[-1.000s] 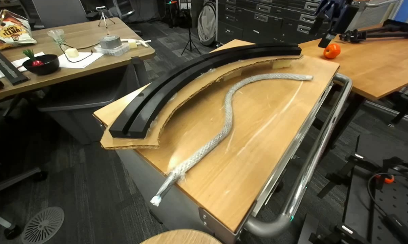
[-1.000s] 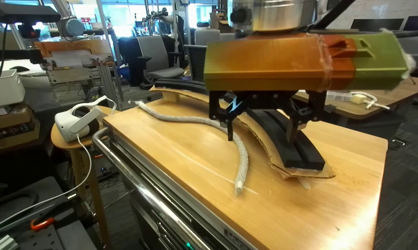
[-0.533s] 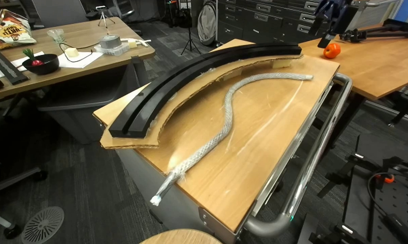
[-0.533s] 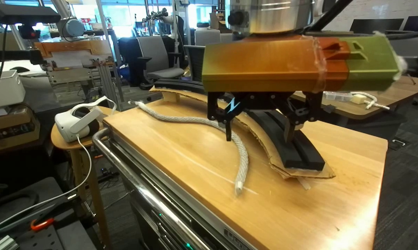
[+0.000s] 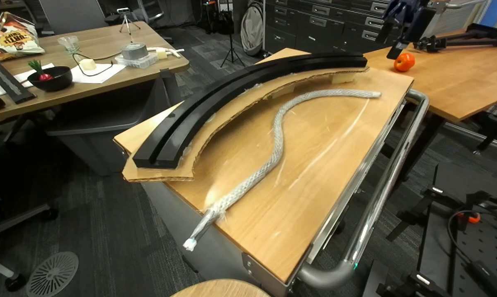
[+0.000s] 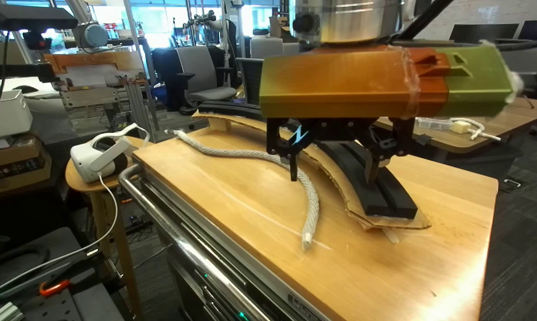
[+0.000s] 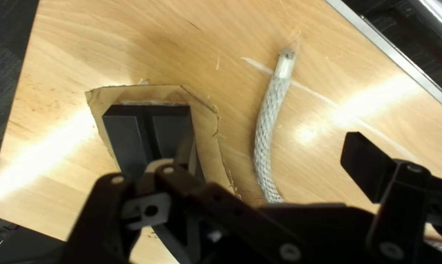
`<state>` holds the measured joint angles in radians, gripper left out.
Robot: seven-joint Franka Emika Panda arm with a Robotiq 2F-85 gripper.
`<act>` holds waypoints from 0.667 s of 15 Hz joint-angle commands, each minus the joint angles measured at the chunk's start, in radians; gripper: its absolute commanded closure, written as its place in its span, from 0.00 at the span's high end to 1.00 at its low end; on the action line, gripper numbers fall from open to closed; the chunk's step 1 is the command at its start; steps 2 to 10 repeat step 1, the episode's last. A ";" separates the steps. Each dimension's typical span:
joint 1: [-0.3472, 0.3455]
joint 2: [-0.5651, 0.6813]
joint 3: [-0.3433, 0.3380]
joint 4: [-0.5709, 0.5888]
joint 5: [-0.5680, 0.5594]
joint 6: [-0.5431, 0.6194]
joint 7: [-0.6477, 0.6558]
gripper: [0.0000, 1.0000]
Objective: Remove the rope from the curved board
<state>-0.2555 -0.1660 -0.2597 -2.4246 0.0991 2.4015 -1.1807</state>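
Across the worktop, between the curved board and the edge with the metal rail, the rope lay in an S, one end poking past an adjoining edge. Toward the opposite edge, the gripper hung over the board's end, jaws spread wide.

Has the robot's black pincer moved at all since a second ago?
Yes, slightly: in an exterior view the gripper has shifted a little toward the picture's left, judged against the curved board, which sits where it was.
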 commanded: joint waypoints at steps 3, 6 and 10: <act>0.018 -0.001 -0.018 0.000 -0.006 -0.001 0.005 1.00; 0.018 -0.001 -0.018 0.000 -0.006 -0.001 0.005 1.00; 0.018 -0.001 -0.018 0.000 -0.006 -0.001 0.005 1.00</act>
